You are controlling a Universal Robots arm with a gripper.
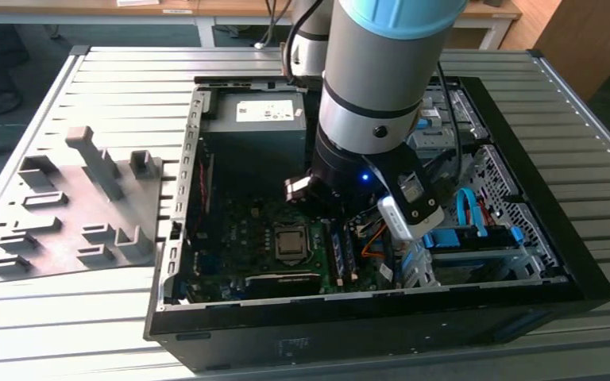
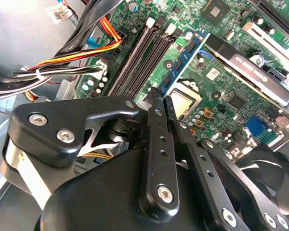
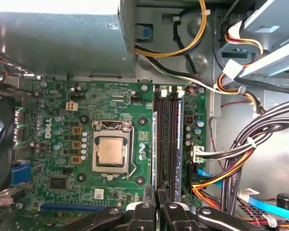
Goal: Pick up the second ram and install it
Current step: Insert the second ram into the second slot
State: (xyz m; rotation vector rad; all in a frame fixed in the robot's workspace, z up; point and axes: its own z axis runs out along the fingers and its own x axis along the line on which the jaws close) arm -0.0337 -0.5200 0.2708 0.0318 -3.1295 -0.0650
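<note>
1. The second ram (image 2: 183,55) stands on edge over the memory slot closest to the processor socket (image 3: 109,150). In the first wrist view I see it as a thin pale line (image 3: 155,149) beside that socket.
2. Its long axis lies along the slots and runs straight past the fingertips, so the stick stretches out on both sides of the jaws.
3. The gripper (image 2: 160,94) has its fingers drawn almost together at the stick's middle. I judge they are pinching the middle between them, with no more than the board's thickness of gap showing.
4. Whether the stick is fully seated I cannot tell, because its lower edge and the latches (image 2: 188,34) at the far end are not clear enough.
5. The two dark slots (image 2: 142,57) just beside it look empty, and they lie between the stick and the cable bundle (image 3: 241,159).
6. In the exterior view the arm (image 1: 380,79) reaches down into the open computer case (image 1: 559,238), well apart from the grey holder tray (image 1: 72,214) on that view's left.
7. Writing: a white label (image 1: 268,111) sits on the power supply, and the motherboard (image 3: 62,125) carries small print and a logo. I leave all of it unread
</note>
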